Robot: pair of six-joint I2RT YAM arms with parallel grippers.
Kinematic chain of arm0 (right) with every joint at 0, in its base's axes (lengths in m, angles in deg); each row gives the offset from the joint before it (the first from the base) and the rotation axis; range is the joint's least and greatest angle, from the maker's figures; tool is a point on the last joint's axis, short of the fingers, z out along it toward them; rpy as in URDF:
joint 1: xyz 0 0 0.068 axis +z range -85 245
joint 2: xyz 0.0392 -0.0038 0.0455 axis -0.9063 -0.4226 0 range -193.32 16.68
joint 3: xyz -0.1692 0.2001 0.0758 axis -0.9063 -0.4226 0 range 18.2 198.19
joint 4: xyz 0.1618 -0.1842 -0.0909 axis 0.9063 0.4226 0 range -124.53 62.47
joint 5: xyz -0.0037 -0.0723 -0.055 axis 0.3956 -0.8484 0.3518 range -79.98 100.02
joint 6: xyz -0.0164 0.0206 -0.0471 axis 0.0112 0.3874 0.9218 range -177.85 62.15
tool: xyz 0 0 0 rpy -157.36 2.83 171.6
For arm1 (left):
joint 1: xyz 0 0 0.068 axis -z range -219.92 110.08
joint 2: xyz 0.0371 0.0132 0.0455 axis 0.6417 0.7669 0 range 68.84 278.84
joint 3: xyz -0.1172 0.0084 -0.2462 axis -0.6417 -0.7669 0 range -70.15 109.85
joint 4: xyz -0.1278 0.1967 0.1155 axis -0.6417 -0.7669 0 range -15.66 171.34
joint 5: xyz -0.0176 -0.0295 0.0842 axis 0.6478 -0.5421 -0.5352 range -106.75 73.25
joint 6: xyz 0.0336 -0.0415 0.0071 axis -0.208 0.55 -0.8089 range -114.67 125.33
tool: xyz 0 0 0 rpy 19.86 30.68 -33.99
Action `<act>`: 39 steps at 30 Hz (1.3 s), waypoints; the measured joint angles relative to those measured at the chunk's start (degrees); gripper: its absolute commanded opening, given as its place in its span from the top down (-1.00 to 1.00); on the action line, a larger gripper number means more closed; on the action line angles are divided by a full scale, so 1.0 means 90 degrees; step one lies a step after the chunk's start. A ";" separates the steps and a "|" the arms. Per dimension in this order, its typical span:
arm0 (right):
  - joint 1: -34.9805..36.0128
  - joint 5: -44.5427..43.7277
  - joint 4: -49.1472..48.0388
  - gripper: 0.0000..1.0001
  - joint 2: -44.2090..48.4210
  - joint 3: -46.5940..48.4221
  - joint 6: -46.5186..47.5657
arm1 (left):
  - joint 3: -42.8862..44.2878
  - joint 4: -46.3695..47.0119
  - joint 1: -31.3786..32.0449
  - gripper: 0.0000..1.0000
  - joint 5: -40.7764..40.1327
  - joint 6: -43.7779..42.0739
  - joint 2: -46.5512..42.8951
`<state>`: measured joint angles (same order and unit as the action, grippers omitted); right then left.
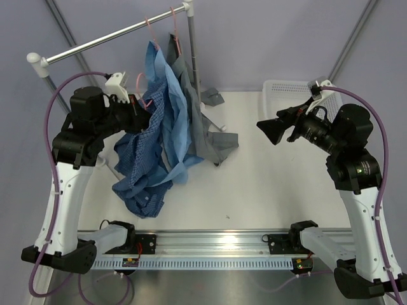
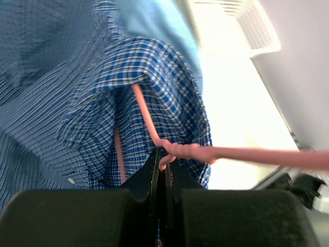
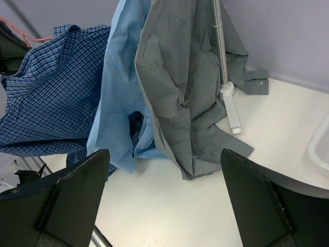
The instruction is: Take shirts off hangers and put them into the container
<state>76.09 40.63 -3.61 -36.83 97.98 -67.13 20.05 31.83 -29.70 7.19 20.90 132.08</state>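
My left gripper (image 2: 164,158) is shut on the twisted neck of a pink-red wire hanger (image 2: 247,154). The dark blue check shirt (image 2: 149,67) is draped over that hanger, and its lower part trails onto the table (image 1: 137,181). The light blue shirt (image 1: 173,105) and the grey shirt (image 1: 205,130) hang from the rail on further hangers (image 1: 175,28), their tails on the table. My right gripper (image 1: 273,131) is open and empty above the table, facing the grey shirt (image 3: 185,87). Behind it stands the white container (image 1: 280,95).
The clothes rack's rail (image 1: 108,39) runs across the back left, its upright pole (image 1: 192,60) stands among the shirts, and a white foot (image 3: 232,116) lies on the table. A metal rail (image 1: 210,244) runs along the near edge between the arm bases.
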 measured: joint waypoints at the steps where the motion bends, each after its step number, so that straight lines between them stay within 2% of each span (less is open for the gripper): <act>1: 0.0000 0.0053 0.0061 -0.99 -0.0024 0.0032 0.0019 | 0.0160 -0.0012 0.0182 1.00 0.0012 0.0012 0.0143; 6: 0.0000 0.0202 0.0245 -0.99 -0.0119 0.0100 0.0124 | 0.1100 -0.0131 0.0818 1.00 -0.0141 0.0061 0.0899; 11: 0.0000 0.0231 0.0408 -0.99 -0.0189 0.0104 0.0204 | 0.1649 -0.0143 0.1025 1.00 -0.0095 0.0085 0.1258; 21: 0.0000 0.0233 0.0607 -0.99 -0.0284 0.0221 0.0255 | 0.2023 -0.0301 0.1027 1.00 0.0228 0.0078 0.0848; 31: 0.0000 0.0228 0.0595 -0.99 -0.0308 0.0250 0.0262 | 0.2708 -0.0272 0.1042 1.00 0.0364 -0.0104 -0.0413; 35: 0.0000 0.0194 0.0597 -0.99 -0.0308 0.0335 0.0257 | 0.3092 -0.0170 0.1076 1.00 0.1027 -0.0049 -0.0340; 39: 0.0000 0.0097 0.0595 -0.99 -0.0296 0.0644 0.0262 | 0.3429 0.0007 0.1404 1.00 0.1596 0.0155 0.0250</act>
<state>76.09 41.50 1.75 -39.50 103.78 -64.77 50.91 31.89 -17.07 21.55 22.30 134.33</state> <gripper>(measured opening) 0.993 0.044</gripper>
